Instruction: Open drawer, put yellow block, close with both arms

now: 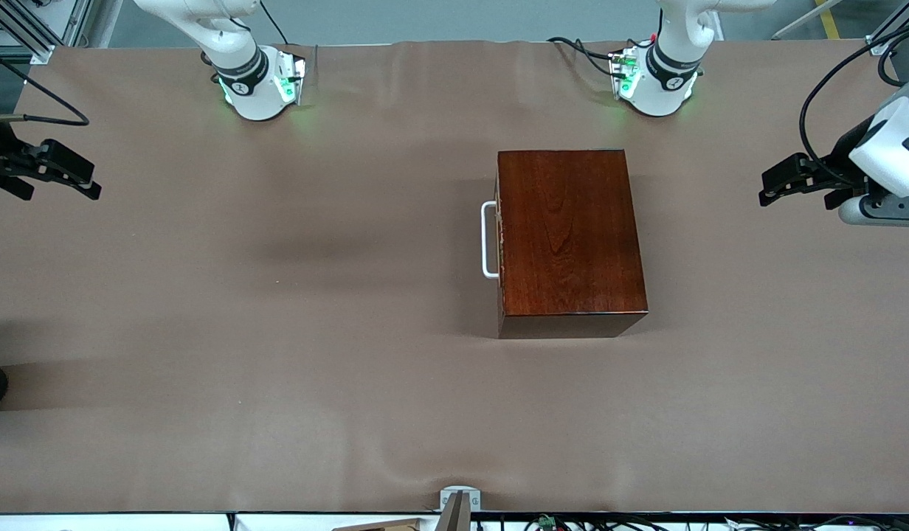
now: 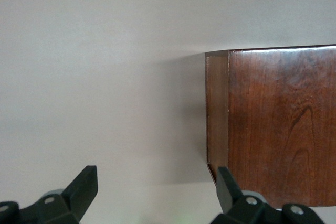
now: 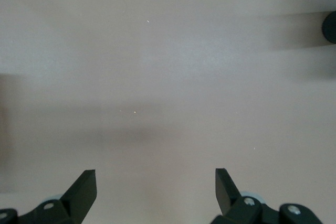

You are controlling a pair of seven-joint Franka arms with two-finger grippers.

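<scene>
From the front we saw the drawer box [image 1: 569, 240] shut, its white handle [image 1: 488, 240] facing the right arm's end, and no yellow block anywhere: it fitted either end of the job. Left gripper [image 1: 770, 188] and right gripper [image 1: 89, 184] waited at the table's ends. Both wrist views showed fingers [image 2: 84, 190] [image 3: 84, 190] spread, holding nothing.

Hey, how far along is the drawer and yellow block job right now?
Either nothing has started or it is all finished. The wooden drawer box sits shut, its white handle untouched, and no yellow block is in view. Neither gripper holds anything: the left gripper and right gripper hang open over the table's ends. The block's whereabouts can't be told.
</scene>
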